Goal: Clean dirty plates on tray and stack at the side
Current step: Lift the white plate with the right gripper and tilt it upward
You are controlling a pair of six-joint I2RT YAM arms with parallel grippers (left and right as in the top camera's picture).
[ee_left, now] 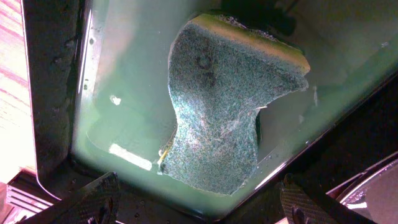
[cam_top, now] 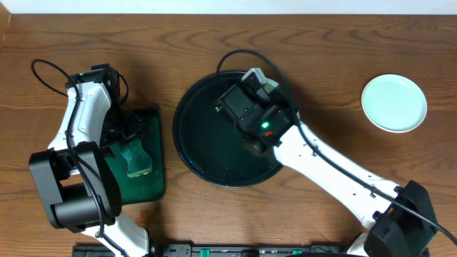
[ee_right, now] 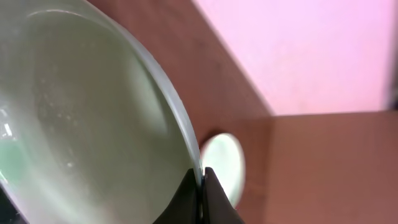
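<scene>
My right gripper [ee_right: 200, 182] is shut on the rim of a pale-mint plate [ee_right: 81, 124], which it holds tilted on edge and which fills the left of the right wrist view. From overhead this gripper [cam_top: 251, 91] hangs over the far right part of the black round tray [cam_top: 196, 143] and hides most of the held plate. A second plate [cam_top: 394, 103] lies flat on the table at the far right, and it shows small behind the held one [ee_right: 225, 160]. My left gripper [ee_left: 199, 210] stands open above the sponge [ee_left: 224, 106], fingers apart and holding nothing.
The sponge [cam_top: 137, 158] lies in a rectangular green tray [cam_top: 151, 125] left of the black tray, under the left arm. Black cables loop over the table near both arms. The table's far edge runs along the top of the overhead view.
</scene>
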